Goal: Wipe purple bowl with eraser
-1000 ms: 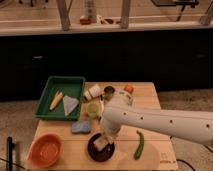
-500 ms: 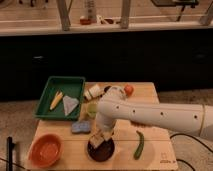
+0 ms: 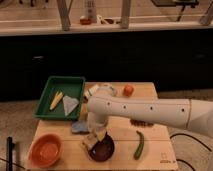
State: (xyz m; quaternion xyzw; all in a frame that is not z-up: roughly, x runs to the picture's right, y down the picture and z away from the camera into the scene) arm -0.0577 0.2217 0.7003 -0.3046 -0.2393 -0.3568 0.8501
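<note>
The purple bowl [image 3: 103, 149] sits at the table's front middle, dark and glossy. My gripper [image 3: 96, 134] hangs from the white arm that reaches in from the right, pointing down over the bowl's back left rim. It is shut on the eraser [image 3: 92, 141], a small pale tan block, which rests against the bowl's left rim. Where the gripper meets the eraser is partly hidden by the arm.
An orange-red bowl [image 3: 46, 150] sits at the front left. A blue-grey sponge pad [image 3: 79, 127] lies left of the gripper. A green tray [image 3: 50, 91] with food stands at the back left. An orange fruit [image 3: 128, 90] and a green vegetable [image 3: 139, 145] lie to the right.
The arm has swung left across the table. The gripper with the eraser has shifted from inside the bowl toward its back left rim.
</note>
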